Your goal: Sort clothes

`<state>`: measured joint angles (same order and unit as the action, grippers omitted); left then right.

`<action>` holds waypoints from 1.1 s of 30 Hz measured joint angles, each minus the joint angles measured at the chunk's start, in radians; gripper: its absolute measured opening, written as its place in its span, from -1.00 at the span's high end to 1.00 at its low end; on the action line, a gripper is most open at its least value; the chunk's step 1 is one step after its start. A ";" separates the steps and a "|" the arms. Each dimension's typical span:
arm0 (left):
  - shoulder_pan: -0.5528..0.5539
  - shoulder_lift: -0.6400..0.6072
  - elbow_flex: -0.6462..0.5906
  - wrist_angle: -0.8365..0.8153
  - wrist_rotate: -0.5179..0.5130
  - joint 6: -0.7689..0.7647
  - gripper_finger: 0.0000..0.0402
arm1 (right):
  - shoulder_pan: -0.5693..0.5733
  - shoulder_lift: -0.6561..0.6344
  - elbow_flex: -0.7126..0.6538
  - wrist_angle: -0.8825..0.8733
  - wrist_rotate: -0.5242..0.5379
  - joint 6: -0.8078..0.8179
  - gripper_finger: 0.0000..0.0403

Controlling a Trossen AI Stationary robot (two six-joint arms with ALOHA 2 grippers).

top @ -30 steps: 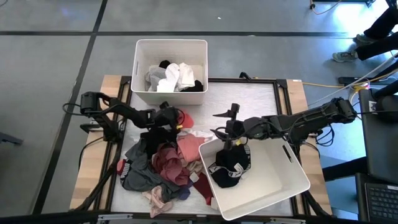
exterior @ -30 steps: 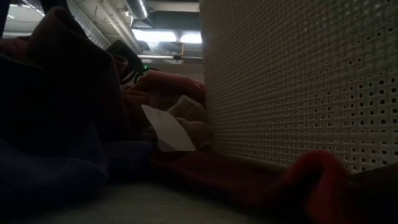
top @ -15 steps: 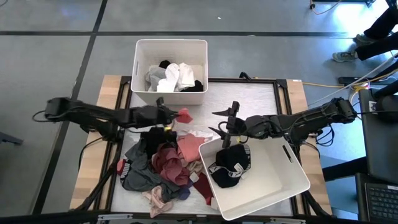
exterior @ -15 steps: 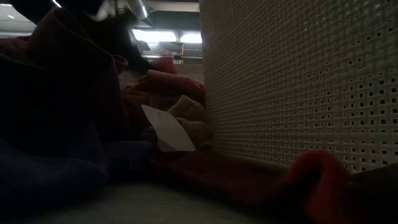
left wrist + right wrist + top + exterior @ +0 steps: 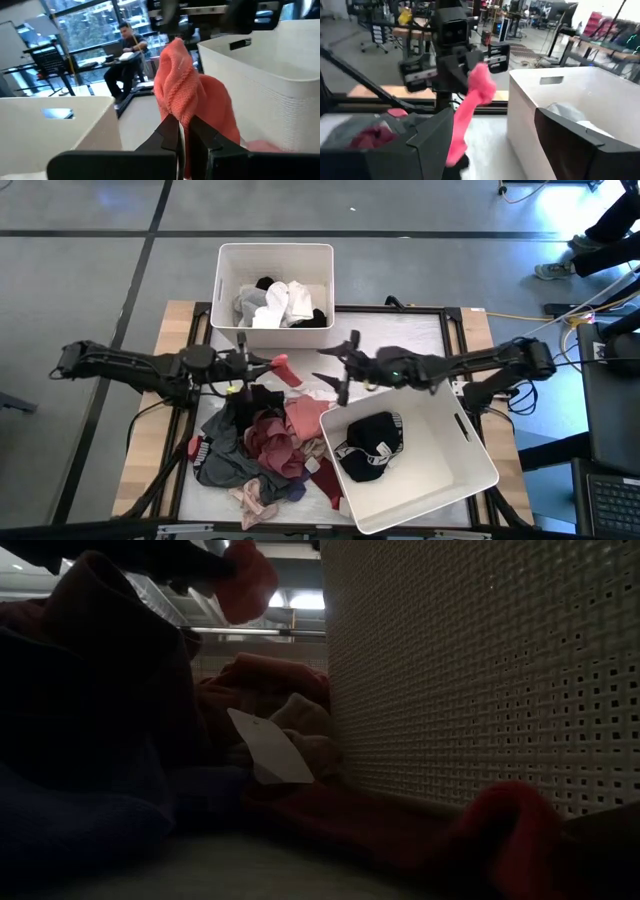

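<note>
Since a second ago both arms have risen off the pile and bin, and now stretch toward each other over the middle of the bench (image 5: 420,330). The far bin (image 5: 275,255) holds white and grey pieces; the near bin (image 5: 430,480) holds one black garment (image 5: 372,448). The rest of the clothes (image 5: 265,442) lie heaped between the near bin and the bench's left edge. The left gripper (image 5: 262,363) has its fingers clenched on a small pink sock (image 5: 284,369), lifted clear above the pile and hanging limp. The right gripper (image 5: 335,372) faces it from just beside, fingers spread wide and holding nothing. The sock looks light, soft and floppy; it should drape from any pinch, so I would take it at the loose hanging end, away from the left fingers.
</note>
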<state>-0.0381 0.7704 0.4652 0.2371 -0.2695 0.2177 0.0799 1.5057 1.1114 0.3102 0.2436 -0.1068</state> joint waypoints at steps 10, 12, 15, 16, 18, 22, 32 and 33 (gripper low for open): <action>-0.010 0.005 0.000 0.004 -0.003 -0.008 0.93 | -0.008 0.188 0.163 -0.004 -0.021 0.056 -0.39; -0.010 0.005 0.000 0.004 -0.003 -0.018 0.92 | -0.008 0.212 0.168 0.009 -0.015 0.089 -0.39; -0.010 0.005 0.000 0.005 -0.003 -0.022 0.92 | -0.012 0.239 0.169 0.036 -0.006 0.126 -0.39; -0.011 0.005 0.000 0.004 -0.003 -0.022 0.92 | -0.016 0.246 0.169 0.038 0.001 0.128 -0.39; -0.013 0.005 0.000 0.006 -0.003 -0.022 0.92 | -0.016 0.258 0.169 0.037 0.009 0.128 -0.39; -0.031 0.005 0.000 0.013 -0.003 -0.010 0.92 | -0.017 0.267 0.169 0.065 -0.005 0.126 -0.32; -0.076 0.005 0.000 0.040 -0.003 -0.004 0.92 | -0.022 0.300 0.169 0.094 -0.064 0.085 0.64; -0.078 0.005 0.000 0.041 -0.003 -0.012 0.92 | -0.022 0.300 0.169 0.093 -0.064 0.073 0.76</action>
<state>-0.1162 0.7750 0.4648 0.2779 -0.2726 0.2054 0.0575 1.8057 1.2804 0.4035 0.1796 -0.0334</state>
